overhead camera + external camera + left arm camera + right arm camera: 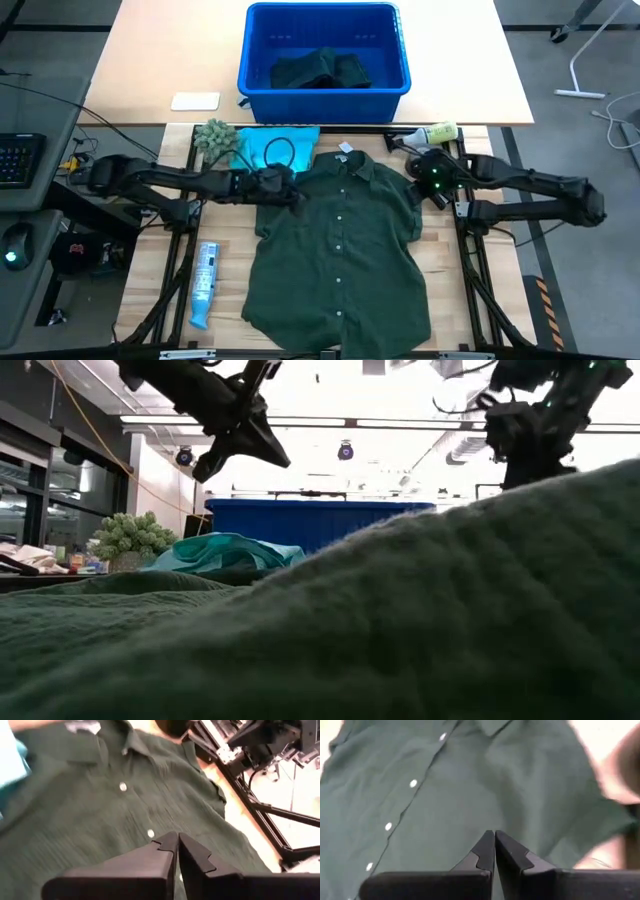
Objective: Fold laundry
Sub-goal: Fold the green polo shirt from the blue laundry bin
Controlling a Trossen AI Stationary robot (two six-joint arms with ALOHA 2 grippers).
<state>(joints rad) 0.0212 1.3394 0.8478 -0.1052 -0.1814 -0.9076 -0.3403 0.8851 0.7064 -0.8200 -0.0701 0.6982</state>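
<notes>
You will find the dark green button-front cloth shirt spread flat, front up, at the centre of the light wooden table, its collar and white neck tag toward the far edge. A bright turquoise cloth garment lies just beyond its collar, partly under the left shoulder. The left gripper sits above the shirt's left shoulder, fingers clenched together and grasping nothing. The right gripper hovers over the right shoulder and sleeve, fingers likewise pressed together and empty. Further dark green cloth lies in the blue plastic bin beyond the table. A grey-green potted plant rests beside the turquoise garment.
</notes>
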